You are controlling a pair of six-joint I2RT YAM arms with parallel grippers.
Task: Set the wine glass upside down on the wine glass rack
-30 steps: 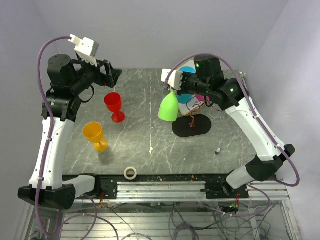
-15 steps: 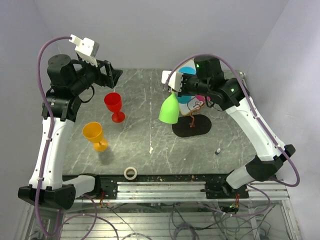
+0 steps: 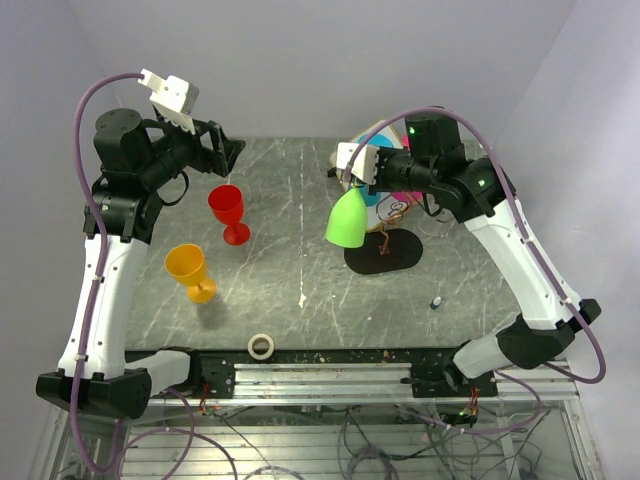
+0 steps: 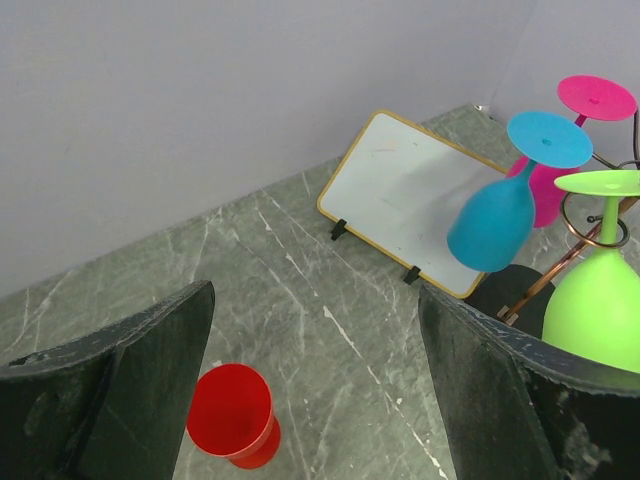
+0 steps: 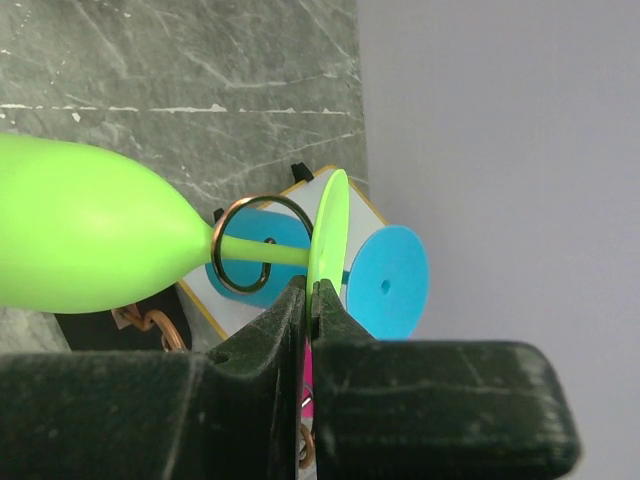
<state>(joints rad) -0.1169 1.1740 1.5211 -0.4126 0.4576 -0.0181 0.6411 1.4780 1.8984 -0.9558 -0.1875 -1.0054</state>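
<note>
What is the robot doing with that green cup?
The right gripper is pinching the foot of the green wine glass, which is upside down with its stem through a ring of the wine glass rack. It has not let go yet. A blue glass and a pink glass hang on the rack too. The left gripper is open above the red glass, holding nothing. An orange glass stands nearby.

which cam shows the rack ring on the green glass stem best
The right wrist view: the rack's ring loops the green wine glass stem close up. The left wrist view shows it small at the frame edge; the top view hardly resolves it.
</note>
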